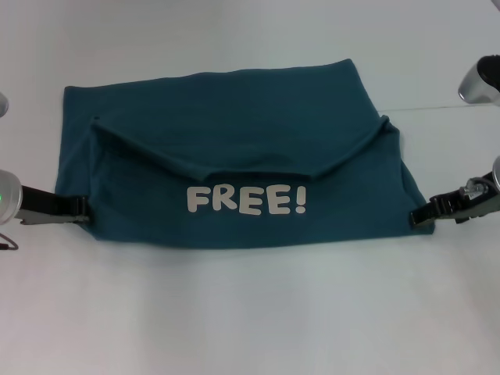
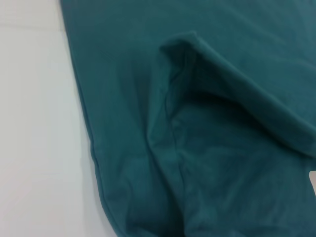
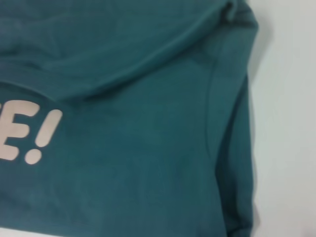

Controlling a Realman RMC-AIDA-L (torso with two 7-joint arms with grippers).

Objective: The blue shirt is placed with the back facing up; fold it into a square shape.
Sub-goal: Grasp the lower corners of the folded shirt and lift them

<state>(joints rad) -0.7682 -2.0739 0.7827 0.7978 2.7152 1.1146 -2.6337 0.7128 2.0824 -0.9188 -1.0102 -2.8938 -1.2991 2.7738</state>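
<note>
Head view: dark teal-blue soft-fabric T-shirt (image 1: pixel 234 168) partly folded, white "FREE!" lettering (image 1: pixel 246 200) up, not yet square. Left gripper (image 1: pixel 80 208) and right gripper (image 1: pixel 419 212) at near corners; left holds the shirt, right's grip state cannot be told.

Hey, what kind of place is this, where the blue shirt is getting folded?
Probably a lab or test bench rather than a home. A plain white table holds only the blue shirt, with the left gripper and right gripper at its near side edges.

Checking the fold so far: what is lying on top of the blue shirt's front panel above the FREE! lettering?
A folded-down flap of the blue shirt itself, sagging just above the lettering. Whatever lies beneath it is hidden.
</note>
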